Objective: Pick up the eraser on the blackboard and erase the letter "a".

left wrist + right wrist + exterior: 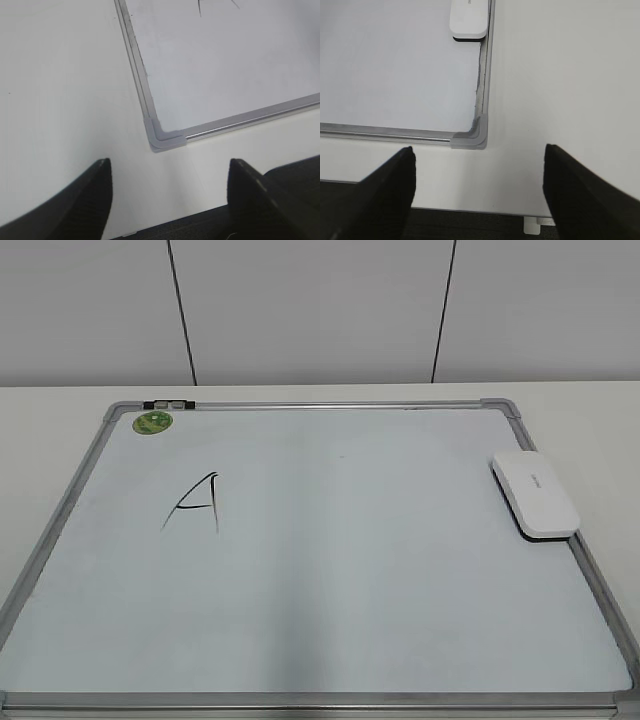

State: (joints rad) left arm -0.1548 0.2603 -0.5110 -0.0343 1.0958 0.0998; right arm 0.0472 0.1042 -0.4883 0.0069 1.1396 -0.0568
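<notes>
The eraser point(533, 493) looks light, stiff and smooth; we would grip its long sides. Both tools, left point(170, 172) and right point(479, 160), stand apart, empty.

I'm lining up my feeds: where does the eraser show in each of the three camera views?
Exterior view: the eraser lies at the blackboard's right edge, upper right.
Left wrist view: not in it.
Right wrist view: the eraser is at the top centre, cut off by the picture's edge.
Shared landmark: the silver right frame rail beside it.
</notes>
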